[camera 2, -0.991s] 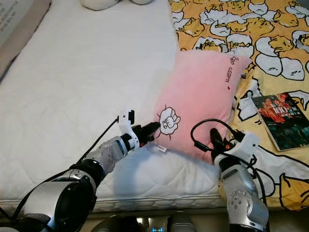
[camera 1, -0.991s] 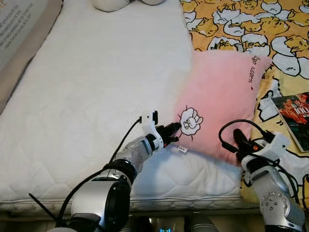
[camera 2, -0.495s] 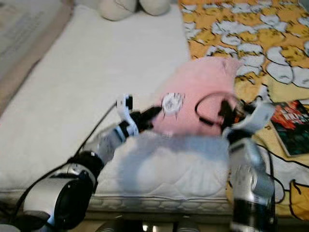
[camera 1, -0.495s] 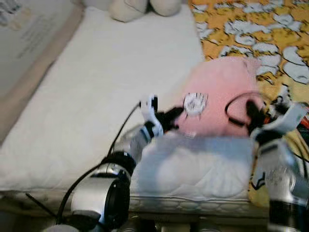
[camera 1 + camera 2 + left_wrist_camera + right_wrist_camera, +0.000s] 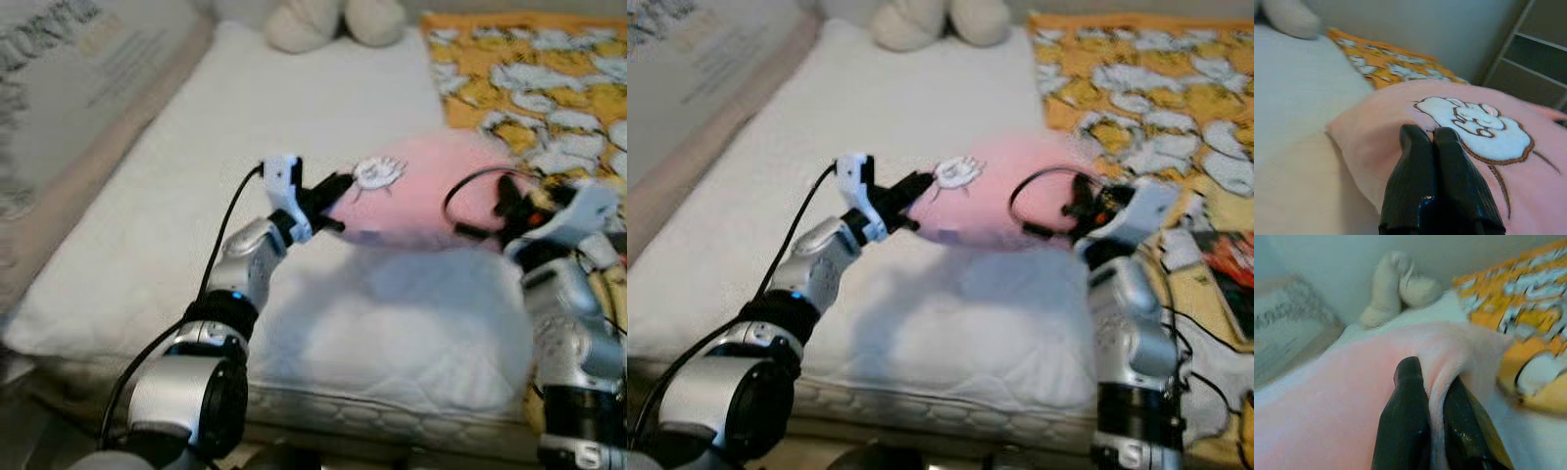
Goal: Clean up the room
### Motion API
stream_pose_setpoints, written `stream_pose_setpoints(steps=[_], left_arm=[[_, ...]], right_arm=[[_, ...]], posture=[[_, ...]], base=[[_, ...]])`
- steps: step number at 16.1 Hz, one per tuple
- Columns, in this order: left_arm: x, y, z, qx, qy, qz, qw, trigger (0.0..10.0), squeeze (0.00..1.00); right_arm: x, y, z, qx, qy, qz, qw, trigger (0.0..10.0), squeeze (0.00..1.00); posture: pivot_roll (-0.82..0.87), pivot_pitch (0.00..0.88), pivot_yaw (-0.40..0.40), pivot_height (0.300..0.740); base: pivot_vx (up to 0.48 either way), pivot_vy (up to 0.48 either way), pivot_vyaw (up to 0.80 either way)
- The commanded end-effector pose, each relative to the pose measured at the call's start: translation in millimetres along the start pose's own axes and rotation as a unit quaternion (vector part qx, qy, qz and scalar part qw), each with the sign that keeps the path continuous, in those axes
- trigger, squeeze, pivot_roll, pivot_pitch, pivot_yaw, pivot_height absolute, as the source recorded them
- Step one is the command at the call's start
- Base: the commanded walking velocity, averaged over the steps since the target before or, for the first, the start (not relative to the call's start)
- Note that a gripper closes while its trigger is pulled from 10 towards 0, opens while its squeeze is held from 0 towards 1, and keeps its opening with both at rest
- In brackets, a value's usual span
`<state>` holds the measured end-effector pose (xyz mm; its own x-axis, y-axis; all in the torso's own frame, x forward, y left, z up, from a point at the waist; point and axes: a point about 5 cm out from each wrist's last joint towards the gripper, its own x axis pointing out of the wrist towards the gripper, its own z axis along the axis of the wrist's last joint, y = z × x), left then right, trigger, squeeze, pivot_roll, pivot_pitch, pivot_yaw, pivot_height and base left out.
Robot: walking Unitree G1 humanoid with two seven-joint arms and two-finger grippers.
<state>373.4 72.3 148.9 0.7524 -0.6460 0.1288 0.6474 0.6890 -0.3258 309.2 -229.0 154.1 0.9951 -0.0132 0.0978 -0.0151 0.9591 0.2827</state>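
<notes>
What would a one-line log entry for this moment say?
left gripper: pinching pink pillow corner | right gripper: pinching opposite edge | pillow: lifted above white mattress

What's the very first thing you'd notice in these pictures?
The fluffy pink pillow with a little white cartoon patch, held up above the white mattress by both robot arms. The left gripper pinches one corner and the right gripper pinches the other side. Next comes the bright orange blanket on the robot's right.
</notes>
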Motion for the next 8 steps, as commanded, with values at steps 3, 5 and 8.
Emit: stream_pose_setpoints(steps=[3, 5, 8], left_arm=[[-11.7, 9.8, -1, 0.008, -0.02, 0.044, 0.999, 0.0, 0.0], [-11.7, 7.5, -5, 0.005, -0.018, 0.046, 0.999, 0.0, 0.0], [-10.7, 8.2, -3, 0.008, -0.019, 0.049, 0.999, 0.0, 0.0]], right_arm=[[-6.8, -12.6, -9, -0.029, 0.011, -0.019, 0.999, 0.0, 0.0], [-2.6, -14.8, -5, -0.036, 0.008, -0.016, 0.999, 0.0, 0.0], [2.1, -10.7, -5, -0.044, 0.002, -0.006, 0.999, 0.0, 0.0]], posture=[[-0.15, 0.0, 0.089, 0.74], [-0.15, 0.0, 0.085, 0.74], [-0.14, 0.0, 0.083, 0.74]], base=[[0.0, 0.48, 0.56], [0.0, 0.48, 0.55], [0.0, 0.48, 0.55]])
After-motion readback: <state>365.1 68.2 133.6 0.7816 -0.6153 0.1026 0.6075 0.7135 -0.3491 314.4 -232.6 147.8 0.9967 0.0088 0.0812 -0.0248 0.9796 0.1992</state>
